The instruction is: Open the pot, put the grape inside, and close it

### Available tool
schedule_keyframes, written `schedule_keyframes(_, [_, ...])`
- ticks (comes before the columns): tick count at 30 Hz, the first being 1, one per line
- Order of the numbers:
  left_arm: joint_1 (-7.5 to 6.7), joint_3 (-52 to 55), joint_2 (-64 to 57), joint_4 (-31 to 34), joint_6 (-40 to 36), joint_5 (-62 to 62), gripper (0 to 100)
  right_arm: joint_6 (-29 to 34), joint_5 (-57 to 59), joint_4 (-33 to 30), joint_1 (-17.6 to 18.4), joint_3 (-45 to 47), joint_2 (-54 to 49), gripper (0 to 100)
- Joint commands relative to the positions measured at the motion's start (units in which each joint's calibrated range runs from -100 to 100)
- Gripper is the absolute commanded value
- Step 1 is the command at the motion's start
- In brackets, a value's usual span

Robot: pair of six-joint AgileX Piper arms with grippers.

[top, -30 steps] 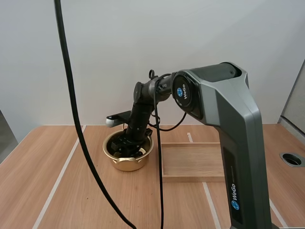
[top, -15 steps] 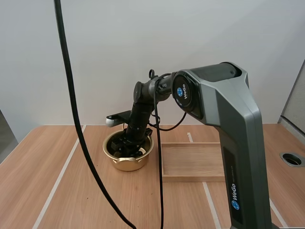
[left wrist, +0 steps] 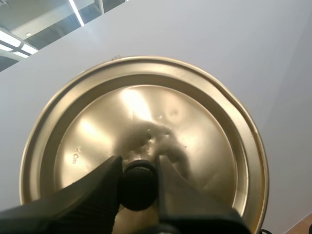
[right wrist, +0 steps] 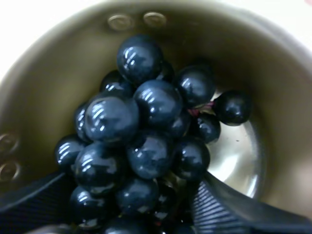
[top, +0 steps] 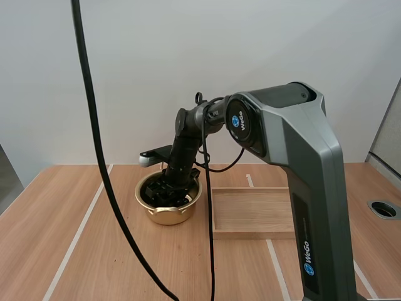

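Observation:
A gold pot point(top: 164, 213) stands on the wooden table, lid off. My right gripper point(top: 168, 188) reaches down into it. A bunch of dark glossy grapes point(right wrist: 141, 131) lies on the bottom of the pot point(right wrist: 243, 146). My right gripper point(right wrist: 136, 180) is open, with one finger on each side of the near end of the bunch. Held against a white wall is the gold lid point(left wrist: 146, 117), seen from its top. My left gripper point(left wrist: 138, 165) is shut on its black knob point(left wrist: 139, 187).
A shallow wooden tray point(top: 254, 213) lies just right of the pot. My right wrist's black camera mount with a pale tip point(top: 150, 157) sticks out behind the pot. A round hole point(top: 383, 209) sits in the table's far right edge.
Inside the pot my right gripper's fingers have spread apart and let go of the grapes. The arm itself has hardly moved.

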Motion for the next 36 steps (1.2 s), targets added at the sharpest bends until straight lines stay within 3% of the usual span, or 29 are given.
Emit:
schedule_keyframes(1, [-0.1, -0.2, 0.3, -0.2, -0.7, -1.3, 0, 0.1, -0.2, -0.1, 0.1, 0.0, -0.3, 100])
schedule_keyframes(23, [-0.1, -0.2, 0.3, -0.2, -0.7, -0.6, 0, 0.2, 0.0, -0.1, 0.1, 0.0, -9.4, 100])
schedule_keyframes(36, [-0.1, -0.2, 0.3, -0.2, -1.0, 1.4, 0, 1.5, -0.3, -2.6, 0.1, 0.0, -23.9, 100])
